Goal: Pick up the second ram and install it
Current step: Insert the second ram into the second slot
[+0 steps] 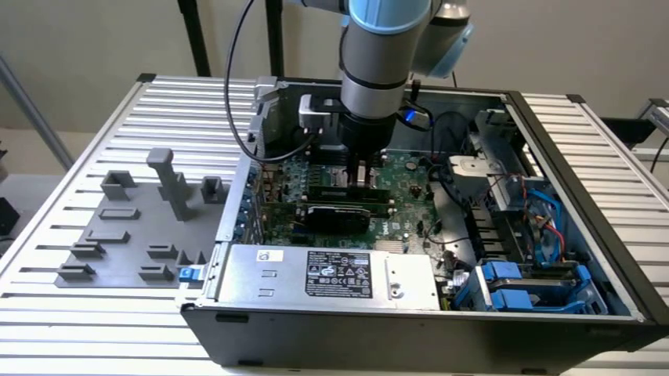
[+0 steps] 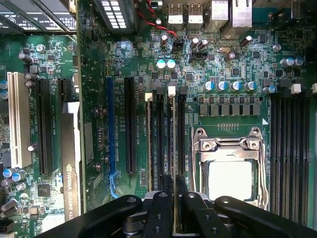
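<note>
In the wrist view my gripper (image 2: 174,184) is shut on the second ram (image 2: 172,129). The stick shows edge-on as a thin pale line running away from the fingertips (image 2: 163,191), over the long black memory slots (image 2: 159,144) of the green motherboard (image 2: 233,59). Whether it touches a slot I cannot tell. Another thin stick (image 2: 150,139) stands in the neighbouring slot beside it. In the exterior view the gripper (image 1: 361,174) reaches down into the open computer case (image 1: 585,235), with the ram (image 1: 347,190) just under it near the board.
The CPU socket (image 2: 230,173) lies beside the slots, with more memory slots (image 2: 290,148) past it. A graphics card (image 1: 334,215) and the power supply (image 1: 334,274) sit close to the arm. A grey parts fixture (image 1: 136,227) lies outside the case at the exterior view's left.
</note>
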`<state>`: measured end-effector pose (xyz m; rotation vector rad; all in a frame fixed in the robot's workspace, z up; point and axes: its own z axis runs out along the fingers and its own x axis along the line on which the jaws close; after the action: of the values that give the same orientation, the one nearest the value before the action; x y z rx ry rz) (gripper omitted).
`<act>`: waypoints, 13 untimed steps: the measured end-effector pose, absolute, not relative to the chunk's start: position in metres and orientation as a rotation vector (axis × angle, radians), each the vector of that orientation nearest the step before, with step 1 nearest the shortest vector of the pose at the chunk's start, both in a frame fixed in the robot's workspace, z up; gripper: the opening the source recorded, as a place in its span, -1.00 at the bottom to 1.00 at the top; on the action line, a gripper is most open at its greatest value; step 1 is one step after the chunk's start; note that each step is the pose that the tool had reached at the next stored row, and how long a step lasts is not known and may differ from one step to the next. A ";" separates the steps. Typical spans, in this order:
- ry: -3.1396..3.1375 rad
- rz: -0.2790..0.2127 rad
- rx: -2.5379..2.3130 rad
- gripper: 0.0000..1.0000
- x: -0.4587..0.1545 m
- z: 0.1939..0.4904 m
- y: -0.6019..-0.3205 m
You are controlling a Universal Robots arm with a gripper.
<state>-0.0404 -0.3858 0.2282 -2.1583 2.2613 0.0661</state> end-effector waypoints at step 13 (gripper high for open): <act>2.261 0.066 -2.158 -0.73 -0.040 0.226 -0.385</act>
<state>-0.0403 -0.3854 0.2258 -2.1581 2.2610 0.0660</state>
